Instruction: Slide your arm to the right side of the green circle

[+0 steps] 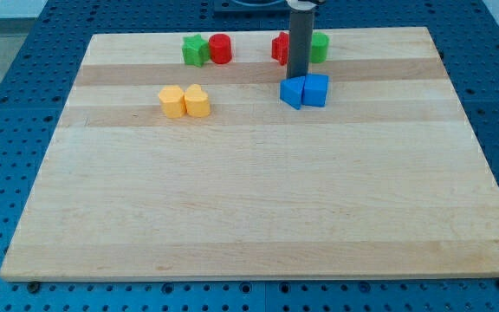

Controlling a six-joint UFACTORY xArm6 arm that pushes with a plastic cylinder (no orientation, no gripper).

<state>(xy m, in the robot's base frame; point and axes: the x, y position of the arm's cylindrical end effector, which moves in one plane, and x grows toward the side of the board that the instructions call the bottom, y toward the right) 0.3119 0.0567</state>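
A dark rod descends from the top edge of the frame over a pale wooden board [258,199], its lower end, my tip [297,78], resting at the upper right of centre, just above the two blue blocks. The rod carries no jaws, so there is nothing to open or close; it is a plain straight end touching or nearly touching the blue pair, though contact cannot be confirmed.

The green circle [319,47] sits near the board's top edge, right of centre, slightly hidden behind the rod, with only its left edge covered. A red block [280,47], shape unclear, peeks out on the rod's left side, so the rod stands between the two in the view.

Directly below the tip, a blue block [292,92] and a blue cube [316,89] stand side by side, touching. At the upper left of the board, a green star-like block [195,50] sits against a red cylinder [221,48]. Lower and further left, two yellow blocks [184,100] rest pressed together. The board lies on a blue perforated table [24,95].
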